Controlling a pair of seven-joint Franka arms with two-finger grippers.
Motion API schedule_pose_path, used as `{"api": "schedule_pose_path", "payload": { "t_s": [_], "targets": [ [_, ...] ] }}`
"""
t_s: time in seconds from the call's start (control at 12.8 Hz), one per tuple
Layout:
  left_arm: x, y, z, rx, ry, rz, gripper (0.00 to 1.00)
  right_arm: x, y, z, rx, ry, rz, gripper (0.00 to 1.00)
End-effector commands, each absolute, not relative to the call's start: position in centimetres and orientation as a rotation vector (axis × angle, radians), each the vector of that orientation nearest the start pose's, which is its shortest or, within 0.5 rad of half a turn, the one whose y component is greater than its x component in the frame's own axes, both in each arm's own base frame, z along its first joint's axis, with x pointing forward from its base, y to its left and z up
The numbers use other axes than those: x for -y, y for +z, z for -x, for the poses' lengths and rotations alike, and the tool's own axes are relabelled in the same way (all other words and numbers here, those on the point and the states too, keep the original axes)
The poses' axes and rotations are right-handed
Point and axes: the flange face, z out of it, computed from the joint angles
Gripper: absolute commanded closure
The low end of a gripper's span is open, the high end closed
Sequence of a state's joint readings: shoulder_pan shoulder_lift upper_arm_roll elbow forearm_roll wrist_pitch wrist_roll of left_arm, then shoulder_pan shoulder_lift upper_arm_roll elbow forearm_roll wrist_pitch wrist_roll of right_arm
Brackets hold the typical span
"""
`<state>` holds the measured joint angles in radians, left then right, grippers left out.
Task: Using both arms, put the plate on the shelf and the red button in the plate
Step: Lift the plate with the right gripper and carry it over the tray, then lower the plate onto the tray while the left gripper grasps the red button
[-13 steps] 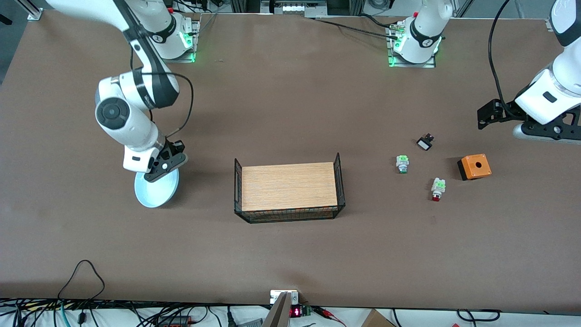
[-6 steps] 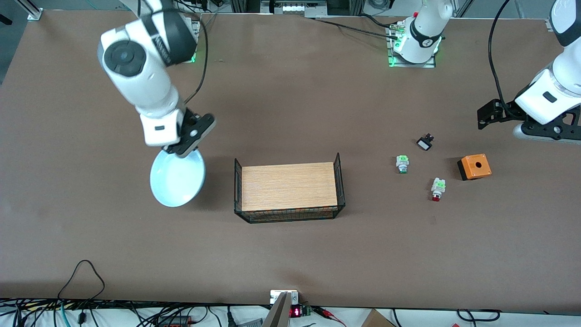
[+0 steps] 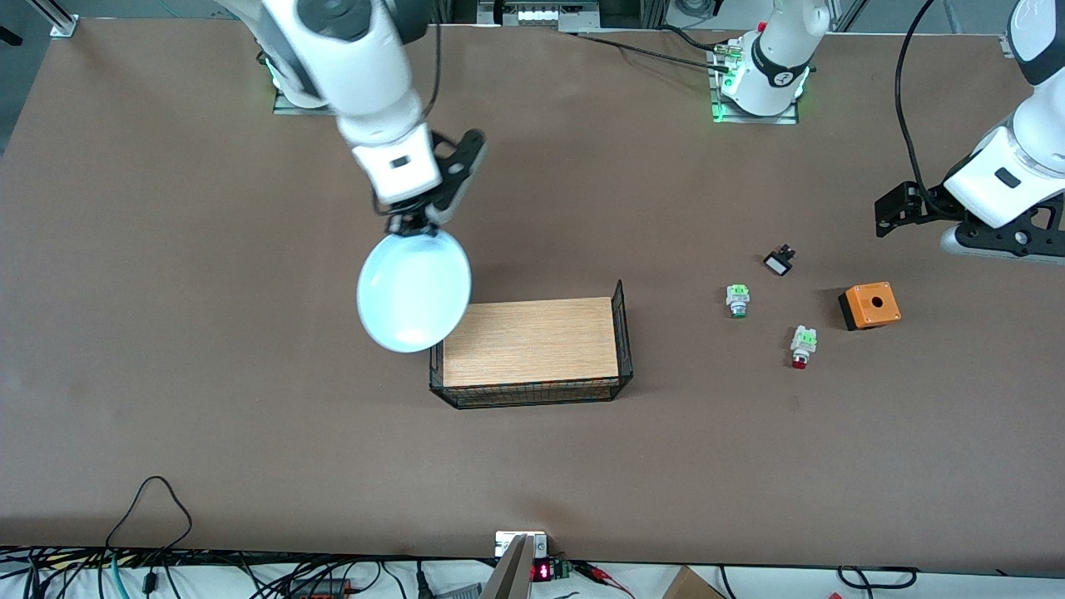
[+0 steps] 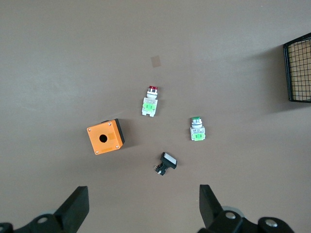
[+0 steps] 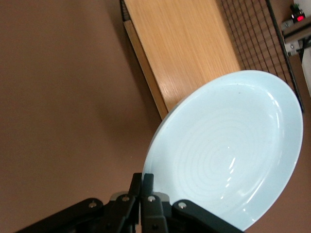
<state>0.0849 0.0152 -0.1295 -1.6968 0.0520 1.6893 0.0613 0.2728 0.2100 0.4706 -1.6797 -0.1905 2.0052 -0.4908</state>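
Observation:
My right gripper (image 3: 409,227) is shut on the rim of the pale light-blue plate (image 3: 413,289) and holds it tilted in the air, over the table and the end of the wire basket (image 3: 621,329) toward the right arm. The plate also shows in the right wrist view (image 5: 228,150), pinched between my right gripper's fingers (image 5: 144,187). The red button (image 3: 802,345), white and green with a red tip, lies on the table toward the left arm's end; it also shows in the left wrist view (image 4: 150,102). My left gripper (image 4: 141,211) is open and empty, waiting above the small parts.
The wire basket holds a wooden board (image 3: 532,339). A green-tipped button (image 3: 737,299), a small black switch (image 3: 779,261) and an orange box with a hole (image 3: 869,304) lie around the red button. Cables run along the table's front edge.
My right arm has lifted the plate off the table and carried it toward the basket. The left arm and the small parts have not moved.

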Motion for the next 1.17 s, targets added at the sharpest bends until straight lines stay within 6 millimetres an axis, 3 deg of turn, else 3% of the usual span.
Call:
{"api": "schedule_pose_path", "payload": {
  "t_s": [0.0,0.23,0.47,0.62,0.78,1.09],
  "targets": [
    [1.9,56.8,-56.1,-0.161,0.022,3.098,0.0,-45.1,49.6,-48.1,2.108,-0.273,2.461,1.0],
    [1.8,55.0,-56.5,-0.17,0.119,3.099,0.0,-49.5,47.0,-47.2,2.281,-0.293,2.389,1.0],
    [1.0,48.2,-58.7,-0.172,0.343,3.087,0.0,-52.3,42.5,-46.7,2.461,-0.334,2.314,1.0],
    [-0.6,43.8,-61.3,-0.179,0.343,3.085,0.0,-53.2,39.2,-46.9,2.547,-0.342,2.272,1.0],
    [-0.6,37.9,-63.5,-0.249,0.315,3.101,0.0,-53.3,36.5,-47.4,2.61,-0.327,2.248,1.0],
    [-1.3,28.3,-65.5,-0.339,0.256,3.13,0.0,-53.3,34.7,-47.8,2.655,-0.32,2.235,0.98]
  ]
}}
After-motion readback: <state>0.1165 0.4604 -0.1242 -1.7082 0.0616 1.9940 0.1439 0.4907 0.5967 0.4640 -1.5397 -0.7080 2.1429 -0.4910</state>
